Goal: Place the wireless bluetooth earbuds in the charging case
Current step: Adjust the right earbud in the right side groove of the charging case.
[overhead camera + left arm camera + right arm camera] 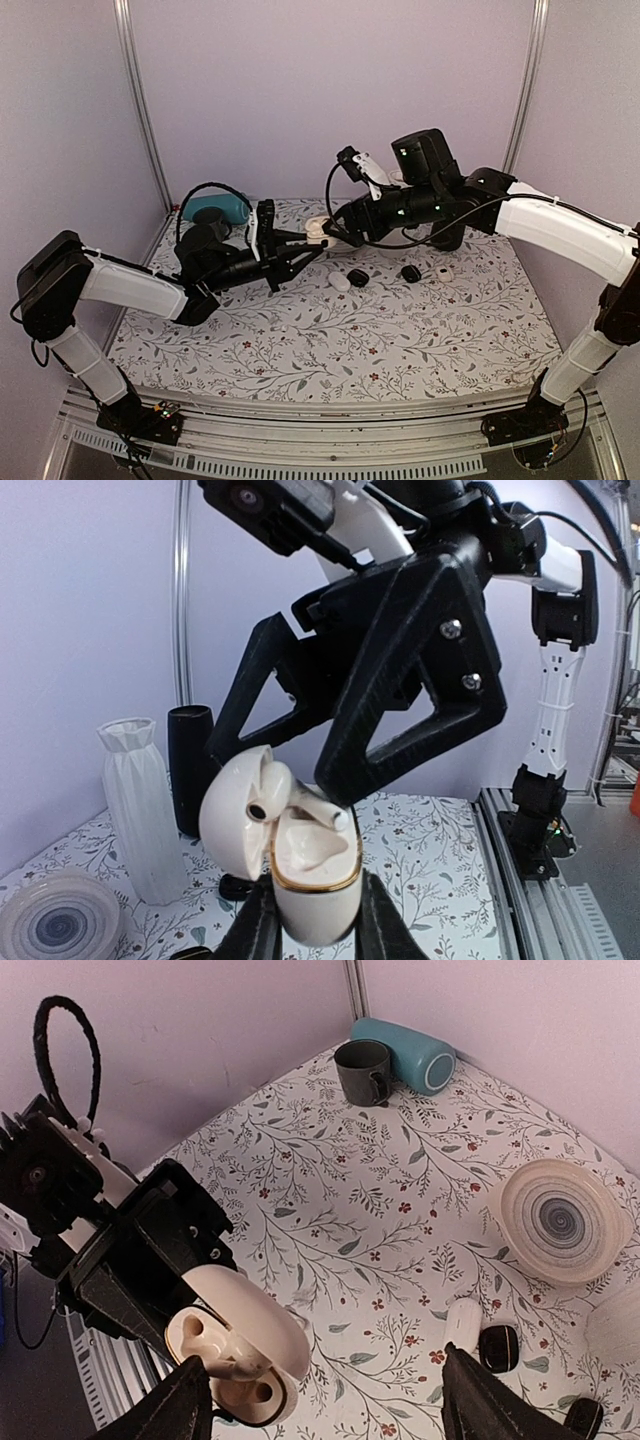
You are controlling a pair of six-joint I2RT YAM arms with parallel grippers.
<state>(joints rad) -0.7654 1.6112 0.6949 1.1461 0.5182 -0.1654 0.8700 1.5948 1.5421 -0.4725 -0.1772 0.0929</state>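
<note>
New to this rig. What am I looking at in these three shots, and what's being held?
Two robot arms are bolted at the near edge of a table with a floral cloth. One picture is from a fixed camera above and behind them; the other two are from cameras on each wrist.

The left gripper is shut on a small white charging case held up in the air, lid open, with an earbud sitting in it. The right gripper is open, just above the case.

On the table: small black and white pods, a mug, a plate and a white vase.

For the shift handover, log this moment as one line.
left gripper: shut on charging case, lid open, held off table | right gripper: jaws open above case | earbud: in well
</note>
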